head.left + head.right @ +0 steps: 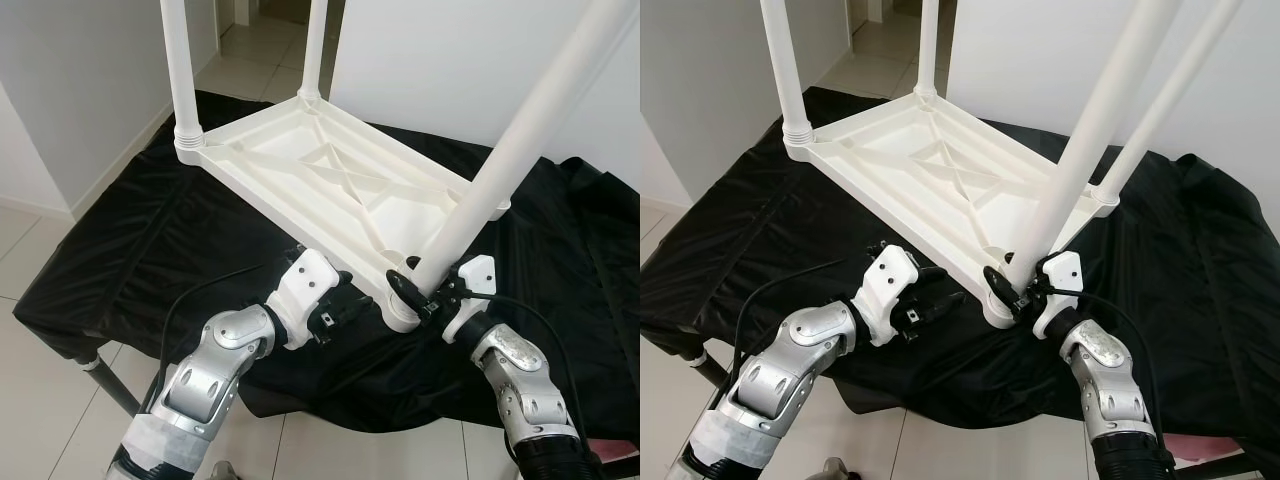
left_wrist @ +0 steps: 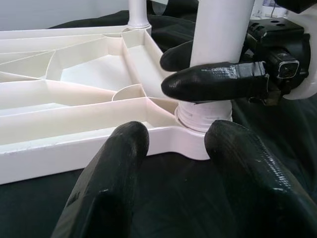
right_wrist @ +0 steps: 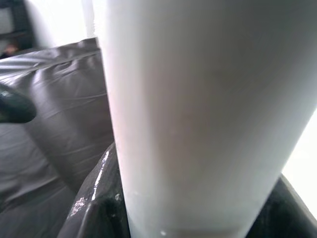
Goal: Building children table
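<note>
Table leg clamped by right end effector

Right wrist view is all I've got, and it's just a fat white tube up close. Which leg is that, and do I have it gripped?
Observer: It's the near leg, at the corner closest to the robot. The right gripper is closed around its base.
Operator: Is it standing straight?
Observer: No, it leans toward the robot's right, away from the upturned tabletop.
Operator: Where's the left gripper?
Observer: The left gripper is open, held above the black cloth beside that corner, apart from the tabletop.
</note>
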Motion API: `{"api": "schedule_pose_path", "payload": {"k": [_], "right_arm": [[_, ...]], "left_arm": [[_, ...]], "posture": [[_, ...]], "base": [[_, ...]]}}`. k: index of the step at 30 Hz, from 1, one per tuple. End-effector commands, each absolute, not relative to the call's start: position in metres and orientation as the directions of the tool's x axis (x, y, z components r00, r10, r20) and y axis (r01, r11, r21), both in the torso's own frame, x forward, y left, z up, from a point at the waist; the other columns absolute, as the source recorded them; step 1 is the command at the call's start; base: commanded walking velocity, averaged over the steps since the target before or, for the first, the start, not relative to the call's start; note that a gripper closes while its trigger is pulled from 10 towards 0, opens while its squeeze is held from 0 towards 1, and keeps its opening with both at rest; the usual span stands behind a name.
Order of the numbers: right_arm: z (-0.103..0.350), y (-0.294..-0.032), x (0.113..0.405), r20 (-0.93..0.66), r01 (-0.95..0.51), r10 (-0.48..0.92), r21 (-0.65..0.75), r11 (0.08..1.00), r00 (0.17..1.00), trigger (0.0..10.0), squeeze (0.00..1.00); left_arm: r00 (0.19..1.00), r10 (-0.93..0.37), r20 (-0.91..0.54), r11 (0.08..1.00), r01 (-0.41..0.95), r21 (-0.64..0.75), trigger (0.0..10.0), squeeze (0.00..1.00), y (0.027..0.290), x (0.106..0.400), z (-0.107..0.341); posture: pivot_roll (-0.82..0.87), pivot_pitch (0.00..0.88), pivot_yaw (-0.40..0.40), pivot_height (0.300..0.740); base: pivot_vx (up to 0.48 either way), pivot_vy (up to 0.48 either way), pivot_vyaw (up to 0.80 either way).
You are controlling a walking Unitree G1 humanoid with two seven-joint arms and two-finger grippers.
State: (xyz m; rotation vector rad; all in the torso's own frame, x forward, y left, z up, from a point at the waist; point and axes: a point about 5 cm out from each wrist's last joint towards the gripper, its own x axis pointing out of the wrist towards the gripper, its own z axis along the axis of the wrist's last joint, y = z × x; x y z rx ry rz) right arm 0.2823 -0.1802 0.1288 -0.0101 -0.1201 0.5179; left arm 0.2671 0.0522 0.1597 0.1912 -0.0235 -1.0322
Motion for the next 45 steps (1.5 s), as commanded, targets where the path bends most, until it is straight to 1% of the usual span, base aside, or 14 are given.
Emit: {"api": "schedule_pose_path", "payload": {"k": [1, 5, 9, 10, 12, 14, 15, 16, 17, 21, 24, 33, 34, 45], "right_arm": [[0.129, -0.192, 0.28, 0.112, -0.393, 0.393, -0.028, 0.919, 0.913, 10.0, 0.0], [0.126, -0.194, 0.277, 0.103, -0.25, 0.249, -0.006, 0.968, 0.963, 10.0, 0.0], [0.125, -0.194, 0.275, 0.093, -0.177, 0.175, 0.019, 0.984, 0.98, 10.0, 0.0], [0.123, -0.194, 0.272, 0.08, -0.103, 0.1, 0.037, 0.994, 0.992, 10.0, 0.0], [0.123, -0.194, 0.272, 0.08, -0.103, 0.1, 0.037, 0.994, 0.992, 10.0, 0.0], [0.121, -0.194, 0.269, 0.067, -0.039, 0.037, 0.037, 0.999, 0.997, 10.0, 0.0], [0.119, -0.189, 0.266, 0.06, 0.043, -0.046, 0.054, 0.998, 0.997, 10.0, 0.0], [0.119, -0.189, 0.266, 0.06, 0.043, -0.046, 0.054, 0.998, 0.997, 10.0, 0.0], [0.117, -0.176, 0.263, 0.042, 0.131, -0.136, 0.1, 0.986, 0.99, 10.0, 0.0], [0.118, -0.164, 0.264, 0.029, 0.153, -0.158, 0.143, 0.978, 0.987, 10.0, 0.0], [0.119, -0.157, 0.261, 0.041, 0.115, -0.12, 0.111, 0.987, 0.992, 10.0, 0.0], [0.118, -0.163, 0.259, 0.005, 0.176, -0.178, 0.121, 0.977, 0.984, 10.0, 0.0], [0.119, -0.162, 0.259, 0.012, 0.164, -0.167, 0.127, 0.978, 0.986, 10.0, 1.0], [0.125, -0.159, 0.258, 0.065, 0.081, -0.089, 0.117, 0.99, 0.994, 10.0, 1.0]], "left_arm": [[0.513, -0.855, -0.073, 0.497, 0.852, 0.164, 10.0, 0.0, 0.049, 0.267, 0.16], [0.509, -0.858, -0.073, 0.493, 0.855, 0.162, 10.0, 0.0, 0.048, 0.267, 0.16], [0.507, -0.859, -0.074, 0.491, 0.856, 0.162, 10.0, 0.0, 0.048, 0.267, 0.159], [0.507, -0.859, -0.073, 0.491, 0.856, 0.161, 10.0, 0.0, 0.047, 0.267, 0.159], [0.507, -0.859, -0.073, 0.491, 0.856, 0.161, 10.0, 0.0, 0.047, 0.267, 0.159], [0.506, -0.859, -0.073, 0.491, 0.856, 0.159, 10.0, 0.0, 0.047, 0.267, 0.159], [0.507, -0.859, -0.072, 0.492, 0.856, 0.158, 10.0, 0.0, 0.047, 0.267, 0.159], [0.507, -0.859, -0.072, 0.492, 0.856, 0.158, 10.0, 0.0, 0.047, 0.267, 0.159], [0.509, -0.858, -0.07, 0.495, 0.855, 0.156, 10.0, 0.0, 0.046, 0.267, 0.159], [0.51, -0.858, -0.068, 0.496, 0.855, 0.154, 10.0, 0.0, 0.046, 0.266, 0.158], [0.506, -0.859, -0.07, 0.492, 0.857, 0.154, 10.0, 0.0, 0.046, 0.266, 0.158], [0.508, -0.858, -0.071, 0.494, 0.855, 0.157, 10.0, 0.0, 0.047, 0.266, 0.157], [0.508, -0.858, -0.071, 0.494, 0.855, 0.156, 10.0, 0.0, 0.047, 0.266, 0.158], [0.509, -0.858, -0.073, 0.494, 0.855, 0.158, 10.0, 0.0, 0.048, 0.265, 0.158]], "posture": [[0.01, 0.062, -0.082, 0.74], [0.0, 0.061, -0.082, 0.74], [0.0, 0.061, -0.082, 0.74], [0.0, 0.06, -0.085, 0.74], [0.0, 0.06, -0.085, 0.74], [0.0, 0.061, -0.086, 0.74], [0.0, 0.062, -0.092, 0.74], [0.0, 0.062, -0.092, 0.74], [0.0, 0.058, -0.097, 0.74], [0.0, 0.058, -0.096, 0.74], [0.0, 0.055, -0.096, 0.74], [0.01, 0.051, -0.102, 0.74], [0.01, 0.049, -0.102, 0.74], [0.02, 0.045, -0.1, 0.74]], "base": [[0.0, 0.0, 0.0], [0.0, 0.0, 0.0], [0.0, 0.0, 0.0], [0.0, 0.0, 0.0], [0.0, 0.0, 0.0], [0.0, 0.0, 0.0], [0.0, 0.0, 0.0], [0.0, 0.0, 0.0], [0.0, 0.0, 0.0], [0.0, 0.0, 0.0], [0.0, 0.0, 0.0], [0.0, 0.0, 0.0], [0.0, 0.0, 0.0], [0.0, 0.0, 0.0]]}}
